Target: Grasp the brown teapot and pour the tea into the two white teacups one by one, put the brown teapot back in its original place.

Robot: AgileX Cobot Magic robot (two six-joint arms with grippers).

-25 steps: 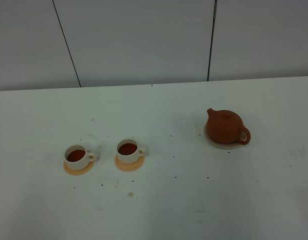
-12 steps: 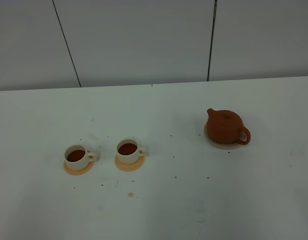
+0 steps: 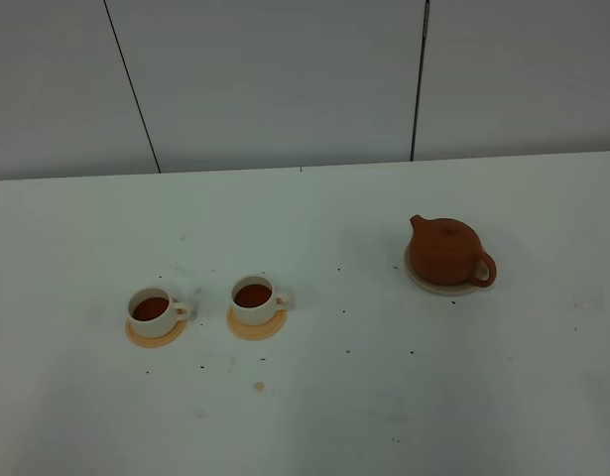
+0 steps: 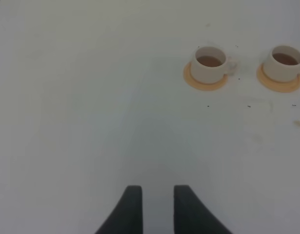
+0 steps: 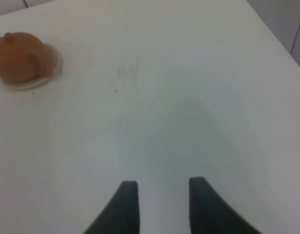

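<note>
The brown teapot (image 3: 446,251) stands upright on the pale beige disc (image 3: 430,285) at the right, spout pointing back left. It also shows in the right wrist view (image 5: 19,57) on the disc (image 5: 55,61). The two white teacups (image 3: 151,310) (image 3: 255,298) stand on orange coasters at the left, each holding dark tea (image 3: 252,295). Both cups show in the left wrist view (image 4: 209,65) (image 4: 285,64). My left gripper (image 4: 157,197) and right gripper (image 5: 163,192) are open and empty above bare table, far from these things. Neither shows in the exterior high view.
Orange coasters (image 3: 154,335) (image 3: 255,326) lie under the cups. A small brownish stain (image 3: 258,386) and several dark specks dot the white table (image 3: 334,397). A grey panelled wall (image 3: 285,79) stands behind the table's far edge. The table's right edge shows in the right wrist view (image 5: 274,34).
The teapot and cups have not moved. A faint shadow on the table near the right edge has faded.
</note>
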